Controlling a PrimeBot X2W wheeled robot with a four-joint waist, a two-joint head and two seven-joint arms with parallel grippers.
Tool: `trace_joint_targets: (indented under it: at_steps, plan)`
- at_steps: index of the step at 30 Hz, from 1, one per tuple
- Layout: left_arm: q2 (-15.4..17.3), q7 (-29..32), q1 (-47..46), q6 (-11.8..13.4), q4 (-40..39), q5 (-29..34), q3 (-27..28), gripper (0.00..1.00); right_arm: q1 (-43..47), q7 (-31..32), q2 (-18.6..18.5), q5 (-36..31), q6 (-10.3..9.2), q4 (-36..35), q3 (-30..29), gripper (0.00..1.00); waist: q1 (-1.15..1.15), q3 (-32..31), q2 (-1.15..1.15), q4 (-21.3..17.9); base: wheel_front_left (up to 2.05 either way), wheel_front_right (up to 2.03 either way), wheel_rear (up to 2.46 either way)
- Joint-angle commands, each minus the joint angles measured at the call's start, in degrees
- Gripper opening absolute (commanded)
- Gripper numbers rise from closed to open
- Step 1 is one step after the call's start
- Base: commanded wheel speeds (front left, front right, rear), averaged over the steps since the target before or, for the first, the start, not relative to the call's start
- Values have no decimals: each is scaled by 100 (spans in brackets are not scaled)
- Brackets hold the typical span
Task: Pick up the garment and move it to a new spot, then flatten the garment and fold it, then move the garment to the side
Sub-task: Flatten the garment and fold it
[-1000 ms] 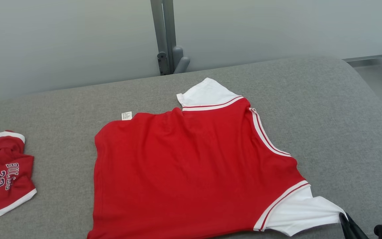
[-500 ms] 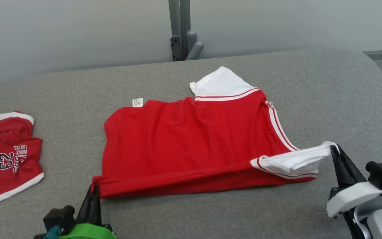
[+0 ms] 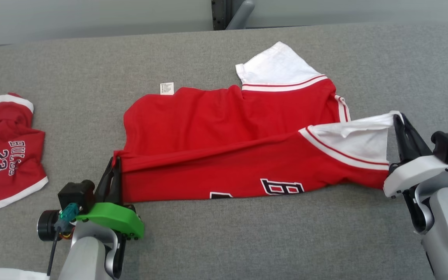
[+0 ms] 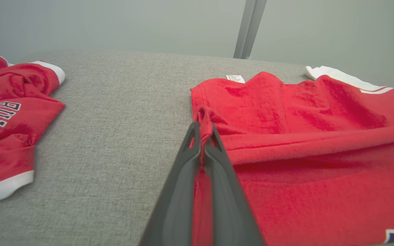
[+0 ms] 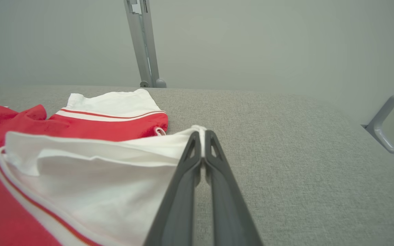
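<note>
Left tool (image 3: 115, 162), right tool (image 3: 397, 117) lifted jersey (image 3: 224, 120).

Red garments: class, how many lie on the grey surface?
2. A red shirt lies mid-surface, pinched by the left gripper and right gripper; red shorts lie far left, partly cut off.

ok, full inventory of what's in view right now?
jersey: 1, red with white sleeves, middle of the table, near edge held up off the surface
care label: 1, white, at the jersey's far edge
shorts: 1, red with white trim and "BULLS 23" print, crumpled at the table's left side
table: 1, grey fabric top
post: 1, grey metal, behind the table
white scrap: 1, bottom-left corner of the head view, cannot tell what it is
left gripper: 1, dark fingers on a green mount, shut on the jersey's red hem corner
right gripper: 1, dark fingers on a white mount, shut on the jersey's near white sleeve
</note>
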Motion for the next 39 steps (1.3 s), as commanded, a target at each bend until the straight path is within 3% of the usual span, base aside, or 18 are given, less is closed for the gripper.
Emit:
trace_joint_targets:
  at_steps: [1,5,6,7,11,19,25,33,34,35,36,37,39]
  plan:
    - [38,1,-153,31,42,40,0,0,-117,-16,-3,-38,-10,38,-45,0,0,280,0,122,0,0,0]
    - [38,1,-446,52,264,11,-68,0,-392,-17,39,-142,-10,242,-33,0,0,486,0,167,0,0,0]
    - [39,1,-513,53,304,-28,-92,29,-461,-16,50,-138,-10,339,-61,30,0,526,0,174,0,0,0]
    - [39,1,-590,77,316,-54,-102,100,-529,-17,78,-132,-10,384,-62,100,0,556,0,180,0,0,0]
    - [37,1,-583,160,65,-173,-74,100,-533,-17,121,-87,-10,214,-109,100,0,605,0,199,0,0,0]
    - [35,1,287,290,-701,-303,8,100,471,-17,256,128,-10,-233,-377,100,0,379,0,161,0,0,0]
    - [35,2,762,309,-724,-347,-19,100,1029,-17,332,354,-9,-220,-259,100,0,293,0,97,0,0,0]
    - [35,2,709,297,-645,-233,-44,100,942,-17,470,485,-9,161,-226,100,0,273,0,122,0,0,0]
    - [35,2,684,293,-637,-236,-55,100,916,-16,487,528,-9,241,-207,93,0,269,0,136,0,0,0]
    - [35,2,663,289,-631,-238,-60,100,905,-15,492,550,-9,307,-180,39,0,267,0,149,0,0,0]
    - [35,2,651,285,-625,-236,-66,100,893,-14,483,556,-9,346,-138,15,0,266,0,161,0,0,0]
    - [35,2,648,280,-617,-230,-65,100,877,-14,483,598,-9,372,-107,0,0,265,0,170,0,0,0]
    - [35,2,652,270,-608,-220,-45,100,845,-7,469,639,-9,397,-55,0,0,268,0,180,0,0,0]
